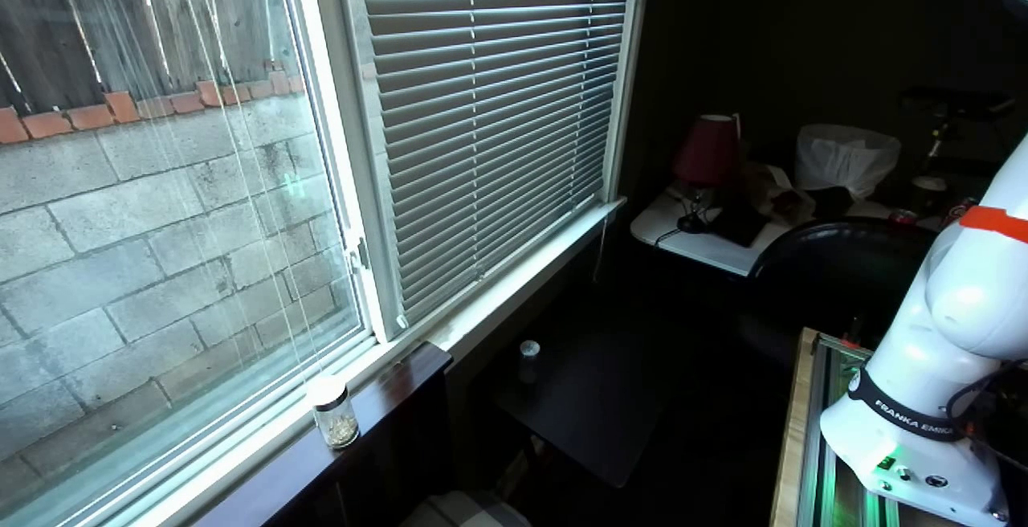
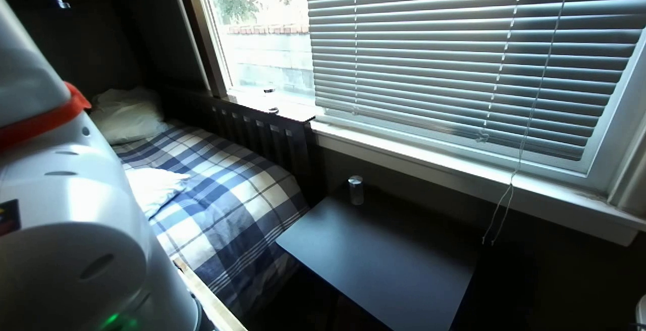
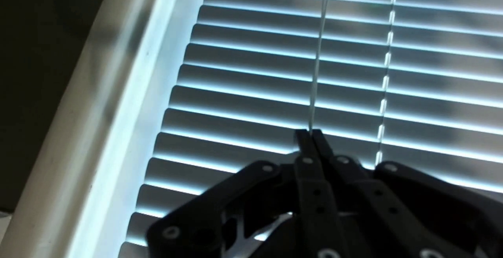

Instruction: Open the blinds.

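The blinds are a wide set of grey-white horizontal slats, hanging down over the window in both exterior views [image 1: 522,87] [image 2: 424,48]. Their slats are tilted, with bright lines between them in the wrist view [image 3: 235,100]. A thin pull cord [image 2: 544,68] hangs in front near one side, its loose ends below the sill. In the wrist view the cord [image 3: 316,61] runs to between my fingertips. My gripper [image 3: 309,133] is closed on the cord, with the slats behind it. The gripper is out of view in both exterior views.
A white window frame [image 3: 118,132] runs beside the slats. A white sill [image 2: 393,145] lies under the blinds. Below is a dark table [image 2: 373,255] with a small jar [image 2: 356,193]. Another jar [image 1: 337,422] stands on a ledge. A plaid bed [image 2: 217,210] is alongside.
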